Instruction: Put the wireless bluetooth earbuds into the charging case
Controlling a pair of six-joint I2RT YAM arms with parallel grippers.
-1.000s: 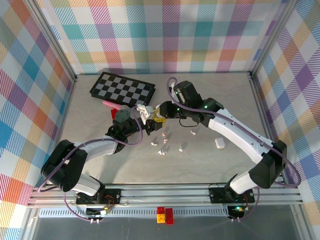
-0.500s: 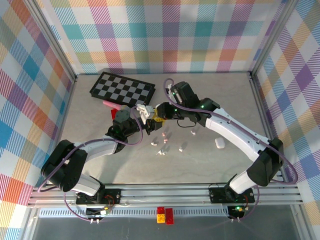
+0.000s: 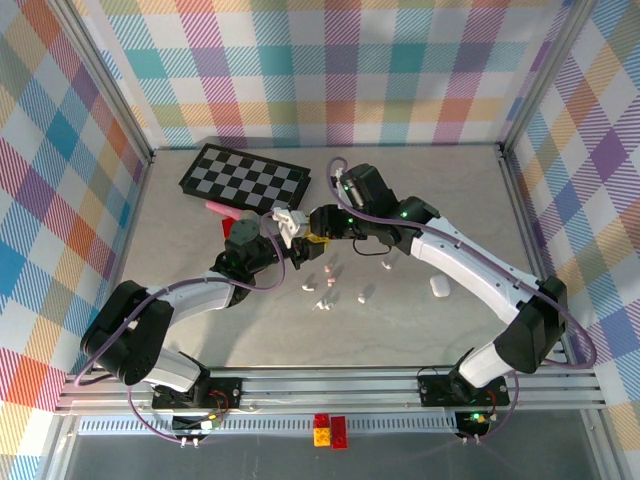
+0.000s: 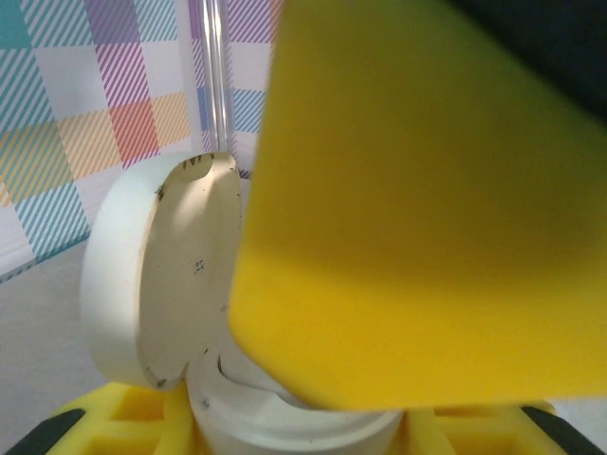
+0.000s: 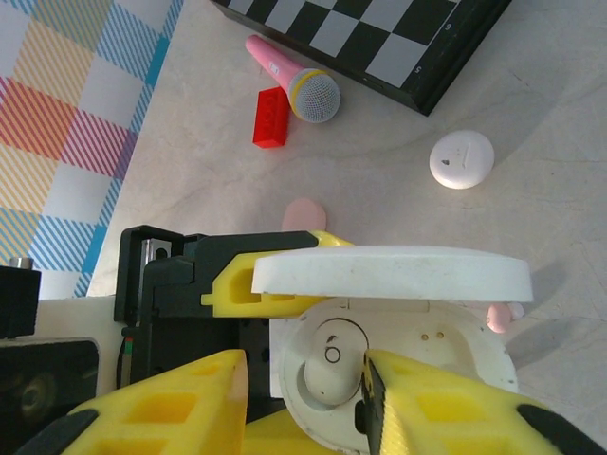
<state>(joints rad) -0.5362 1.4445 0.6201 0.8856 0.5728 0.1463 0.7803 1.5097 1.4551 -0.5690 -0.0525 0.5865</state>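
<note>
Currently the left end effector (image 3: 291,238) is clamped on an open white charging case (image 5: 436,346), with one earbud (image 5: 327,368) seated inside. The right end effector (image 5: 305,372) hangs just above, fingers apart, blocking the left wrist view. Loose earbuds (image 3: 363,296), a pink toy microphone (image 5: 294,83), a red brick (image 5: 270,118) and a chessboard (image 5: 379,38) lie around on the table (image 5: 398,218).

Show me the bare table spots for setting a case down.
Free: the far stretch between the chessboard and the right wall; the near strip between the earbuds and the front rail. Crowded: the middle, around the held open charging case and those earbuds.
</note>
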